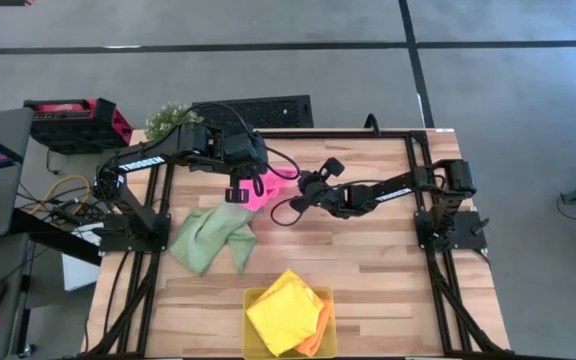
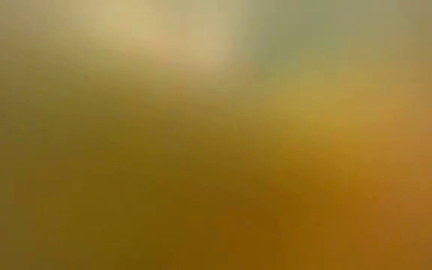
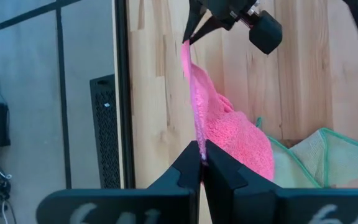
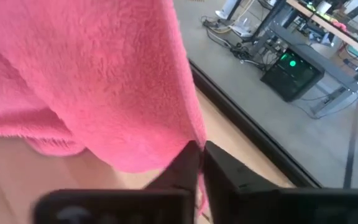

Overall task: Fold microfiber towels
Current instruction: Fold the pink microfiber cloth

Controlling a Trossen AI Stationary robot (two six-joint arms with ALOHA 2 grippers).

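The hot pink towel (image 1: 260, 188) hangs between my two grippers above the table's far middle. My left gripper (image 1: 238, 192) is shut on one end of it and my right gripper (image 1: 303, 186) is shut on the other. The pale green towel (image 1: 208, 240) lies crumpled on the table near the left arm, just below the pink one. The bright yellow towel (image 1: 286, 310) lies in the yellow tray (image 1: 250, 345), on top of the orange towel (image 1: 318, 335). The low view shows only a yellow-orange blur. My left gripper pinches the pink towel's edge (image 3: 199, 148) between its two fingers, at one corner. The edge runs fairly straight from here to the other gripper (image 3: 194, 34), and the body of the cloth (image 3: 241, 143) sags below it. My right gripper pinches the pink towel's edge (image 4: 194, 138) between its two fingers, at the corner opposite the left gripper's. The cloth (image 4: 92, 74) hangs down from the hold in a loose fold; one layer or several, I cannot tell.
The tray stands at the table's near edge, in the middle. A black crate (image 1: 253, 110) and a small plant (image 1: 173, 115) sit beyond the far edge. Black frame rails (image 1: 418, 190) run along the table's left and right sides. Bare wood (image 1: 368, 270) lies at the near right.
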